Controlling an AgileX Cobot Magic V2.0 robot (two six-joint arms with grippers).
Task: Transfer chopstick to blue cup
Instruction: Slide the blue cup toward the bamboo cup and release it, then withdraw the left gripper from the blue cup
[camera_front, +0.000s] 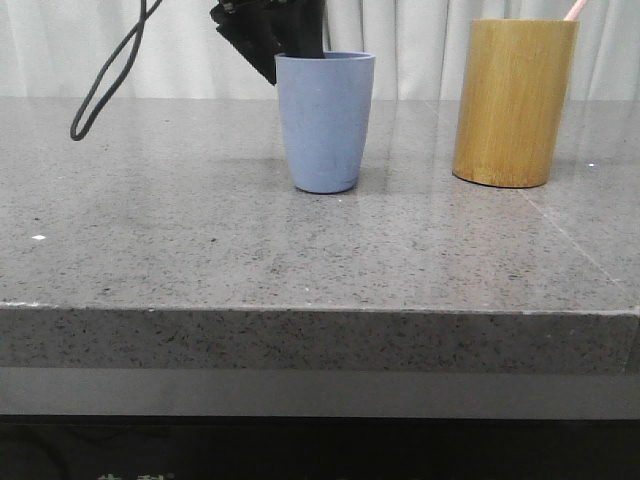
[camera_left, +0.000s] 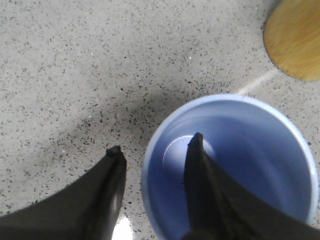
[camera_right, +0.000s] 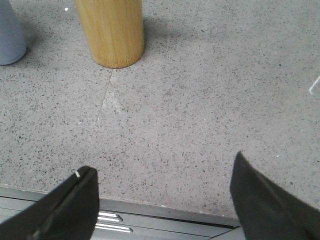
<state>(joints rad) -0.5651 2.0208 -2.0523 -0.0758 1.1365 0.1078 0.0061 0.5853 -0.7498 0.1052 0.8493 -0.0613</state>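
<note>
Left wrist view: the left tool (camera_left: 155, 145) hangs open, straddling the blue cup (camera_left: 240, 165) rim, likely to steady it. Chopstick (camera_front: 574, 9) sits in the bamboo cylinder (camera_front: 513, 100); right tool (camera_right: 160, 180) open, empty.

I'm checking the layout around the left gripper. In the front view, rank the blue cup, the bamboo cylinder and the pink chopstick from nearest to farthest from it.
From the left gripper:
1. Blue cup, directly at the gripper, which straddles its rim.
2. Bamboo cylinder, off to the right.
3. Pink chopstick, poking from the cylinder's far right edge.
</note>
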